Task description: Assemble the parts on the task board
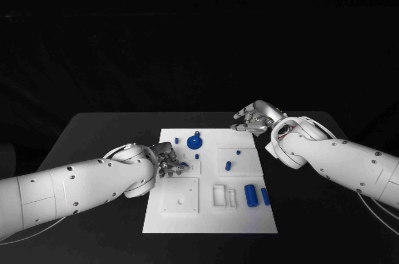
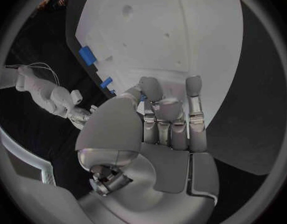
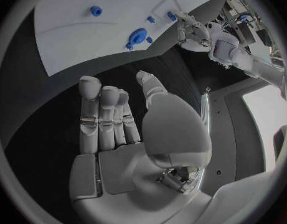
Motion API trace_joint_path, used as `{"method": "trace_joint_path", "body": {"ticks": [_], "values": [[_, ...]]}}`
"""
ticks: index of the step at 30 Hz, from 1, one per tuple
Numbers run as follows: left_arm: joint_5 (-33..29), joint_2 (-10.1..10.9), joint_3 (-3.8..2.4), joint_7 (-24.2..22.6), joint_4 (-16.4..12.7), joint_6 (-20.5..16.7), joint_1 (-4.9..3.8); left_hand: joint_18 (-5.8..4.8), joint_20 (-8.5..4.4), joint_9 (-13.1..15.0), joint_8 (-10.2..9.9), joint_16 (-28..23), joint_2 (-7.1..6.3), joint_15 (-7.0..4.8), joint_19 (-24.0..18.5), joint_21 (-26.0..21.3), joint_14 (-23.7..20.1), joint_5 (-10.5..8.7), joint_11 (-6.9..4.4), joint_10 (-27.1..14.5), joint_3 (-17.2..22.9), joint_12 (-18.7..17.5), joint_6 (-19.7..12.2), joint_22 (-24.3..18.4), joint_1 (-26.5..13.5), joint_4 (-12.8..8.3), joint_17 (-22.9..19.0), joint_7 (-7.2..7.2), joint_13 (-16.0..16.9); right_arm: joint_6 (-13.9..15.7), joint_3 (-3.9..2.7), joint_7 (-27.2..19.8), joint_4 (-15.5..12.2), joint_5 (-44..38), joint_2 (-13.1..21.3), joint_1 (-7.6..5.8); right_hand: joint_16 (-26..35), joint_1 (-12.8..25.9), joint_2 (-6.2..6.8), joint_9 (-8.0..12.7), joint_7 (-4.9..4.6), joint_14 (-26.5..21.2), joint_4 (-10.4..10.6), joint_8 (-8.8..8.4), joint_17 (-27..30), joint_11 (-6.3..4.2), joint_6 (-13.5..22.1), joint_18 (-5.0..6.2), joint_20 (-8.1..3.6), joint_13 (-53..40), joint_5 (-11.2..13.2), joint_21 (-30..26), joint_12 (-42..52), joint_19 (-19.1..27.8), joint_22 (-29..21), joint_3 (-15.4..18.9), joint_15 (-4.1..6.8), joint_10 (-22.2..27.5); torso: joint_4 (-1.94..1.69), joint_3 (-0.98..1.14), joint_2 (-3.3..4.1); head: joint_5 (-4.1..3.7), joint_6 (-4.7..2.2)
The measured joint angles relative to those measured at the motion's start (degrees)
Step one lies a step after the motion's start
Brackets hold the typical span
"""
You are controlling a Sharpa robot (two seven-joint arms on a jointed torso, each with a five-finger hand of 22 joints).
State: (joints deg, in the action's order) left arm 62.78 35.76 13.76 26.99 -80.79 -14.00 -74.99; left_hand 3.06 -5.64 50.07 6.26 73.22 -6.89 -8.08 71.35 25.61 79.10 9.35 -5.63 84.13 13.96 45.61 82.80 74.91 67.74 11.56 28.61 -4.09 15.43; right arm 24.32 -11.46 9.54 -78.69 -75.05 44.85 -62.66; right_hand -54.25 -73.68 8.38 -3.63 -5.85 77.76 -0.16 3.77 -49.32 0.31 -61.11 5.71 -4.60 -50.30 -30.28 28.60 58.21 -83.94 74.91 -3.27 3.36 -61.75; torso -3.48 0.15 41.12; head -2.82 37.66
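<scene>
Blue part (image 1: pixel 184 164) half-hidden | left hand (image 1: pixel 166 160) fingers cover it

My head camera looks down on the flat white task board (image 1: pixel 212 215). Each wrist camera peers closely past its silver hand, sharing that board (image 2: pixel 180 30) (image 3: pixel 75 30).

Black table (image 1: pixel 100 137) under the board.

Black table (image 1: pixel 100 131), matte. Lying flat at its middle, white board (image 1: pixel 208 221), square to the front edge.
</scene>
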Motion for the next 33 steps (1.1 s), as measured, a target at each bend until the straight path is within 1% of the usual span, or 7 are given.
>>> {"method": "trace_joint_path", "body": {"ticks": [7, 12, 13, 18, 25, 27, 33], "values": [[-0.1, 0.0, 0.00, 0.0, 0.0, -0.1, 0.00, 0.01, 0.00, -0.1, -0.3, 0.0, -1.63, 0.00, 0.0, -0.2, 0.0, -0.59, 0.00, 0.0, -0.3, 0.0, 0.3, 0.0, 0.3, 1.6, -0.1, 0.16, -0.1, 0.0, 0.00, 0.0, 0.0, 0.0, 0.0, 0.06, 0.3, 0.0, 0.00, 0.0, 0.00, 0.0, -0.2, 0.00, 0.1, 0.00, 0.0, 0.00, 0.00, 0.2, 0.0, -0.6, -0.2, 0.0, 0.0, 0.2, 0.00, 0.0, -0.01, -0.01, 0.00, 0.03, 0.01], [-0.2, 0.3, -0.01, -0.1, -0.3, -0.1, 0.00, 0.01, -0.13, -0.3, -0.3, -0.3, -3.07, 0.00, 0.1, -0.4, 0.0, -4.17, 0.00, 0.0, -1.5, -0.4, 0.4, 0.0, 0.7, 3.0, -0.6, 0.03, -0.3, 0.0, 0.00, 0.0, 0.0, 0.0, 0.0, 0.12, 0.3, 0.0, 0.00, 0.0, 0.00, 0.0, -0.2, 0.00, 0.1, 0.00, 0.0, 0.00, 0.00, 0.2, 0.0, -0.7, -0.2, 0.0, 0.0, 0.2, 0.00, 0.0, 0.00, -0.02, 0.00, 0.07, -0.07], [-0.3, 0.5, -0.03, -0.2, -0.5, -0.1, 0.00, 0.01, -0.46, -0.4, -0.4, -0.8, -3.07, 0.04, 0.1, -0.7, 0.0, -2.68, 0.00, 0.0, -4.8, -0.8, 0.4, 0.0, 0.7, 3.0, -0.9, 0.03, -0.4, 0.0, 0.00, 0.0, 0.0, 0.0, 0.0, 0.13, 0.3, 0.0, 0.00, 0.0, 0.00, 0.0, -0.2, 0.00, 0.1, 0.00, 0.0, 0.00, 0.00, 0.2, 0.0, -0.7, -0.2, 0.0, 0.0, 0.2, 0.00, 0.0, 0.01, -0.04, 0.00, 0.07, -0.08], [-0.8, 1.7, -0.21, -0.6, -1.8, -0.2, -0.19, -2.43, -2.17, -4.2, -2.2, -3.2, -3.89, 0.46, -0.9, -2.4, -2.0, -2.10, 0.56, -0.1, -9.7, -4.1, -3.8, 0.0, 2.2, 2.0, -1.9, 1.70, -1.3, 0.0, 0.00, 0.0, 0.1, 0.1, 0.1, 0.18, 0.3, 0.0, 0.00, 0.0, -0.20, 0.0, -0.2, 0.00, 0.1, 0.01, 0.2, 0.00, 0.00, 0.3, 0.0, -0.7, -0.2, 0.0, 0.0, 0.2, 0.00, 0.0, 0.01, -0.05, -0.02, -0.07, -0.09], [-1.7, 4.3, -0.39, -2.0, -4.1, -0.5, -2.12, -2.65, -1.24, -16.8, -2.2, -6.7, -1.94, 1.85, -2.9, -7.2, -6.0, -1.30, 2.16, -0.9, -11.1, -11.1, -10.3, -1.1, 4.4, -4.3, -4.9, 4.09, -1.9, 0.0, 0.00, -0.1, 0.2, 0.2, 0.2, 0.27, 0.3, 0.0, 0.00, 0.0, -0.20, 0.0, -0.3, 0.00, 0.1, 0.01, 0.2, -0.01, 0.00, 0.3, 0.0, -0.7, -0.2, 0.0, 0.0, 0.3, 0.00, 0.0, -0.01, -0.08, -0.04, -0.18, -0.19], [-1.9, 5.1, -0.42, -2.5, -4.8, -0.5, -2.81, -2.65, -0.71, -23.4, -2.2, -9.3, -0.77, 2.46, -3.4, -9.7, -6.9, 0.07, 2.78, -1.8, -11.9, -14.5, -11.6, -2.6, 5.6, -6.7, -6.6, 5.18, -2.8, 0.0, 0.00, -0.1, 0.2, 0.3, 0.2, 0.30, 0.3, 0.0, 0.00, 0.0, -0.19, 0.0, -0.3, 0.00, 0.1, 0.01, 0.2, 0.00, 0.00, 0.3, 0.0, -0.7, -0.2, 0.0, 0.0, 0.3, 0.00, 0.0, -0.03, -0.08, -0.04, -0.19, -0.25], [-2.1, 6.8, -0.52, -4.4, -6.2, -0.3, -4.44, -2.65, 0.26, -36.0, -2.2, -15.5, 0.79, 3.92, -3.9, -14.3, -9.0, 4.86, 3.79, -3.6, -11.7, -23.0, -14.5, -5.3, 10.9, -11.4, -10.0, 7.21, -6.3, 0.1, 0.00, -0.1, 0.3, 0.5, 0.2, 0.38, 0.3, 0.0, 0.00, 0.0, -0.28, 0.0, -0.3, 0.00, 0.1, 0.01, 0.9, 0.00, 0.00, 0.3, 0.0, -0.7, -0.2, 0.0, 0.0, 0.3, 0.00, 0.0, -0.04, -0.12, -0.04, -0.09, -0.43]]}}
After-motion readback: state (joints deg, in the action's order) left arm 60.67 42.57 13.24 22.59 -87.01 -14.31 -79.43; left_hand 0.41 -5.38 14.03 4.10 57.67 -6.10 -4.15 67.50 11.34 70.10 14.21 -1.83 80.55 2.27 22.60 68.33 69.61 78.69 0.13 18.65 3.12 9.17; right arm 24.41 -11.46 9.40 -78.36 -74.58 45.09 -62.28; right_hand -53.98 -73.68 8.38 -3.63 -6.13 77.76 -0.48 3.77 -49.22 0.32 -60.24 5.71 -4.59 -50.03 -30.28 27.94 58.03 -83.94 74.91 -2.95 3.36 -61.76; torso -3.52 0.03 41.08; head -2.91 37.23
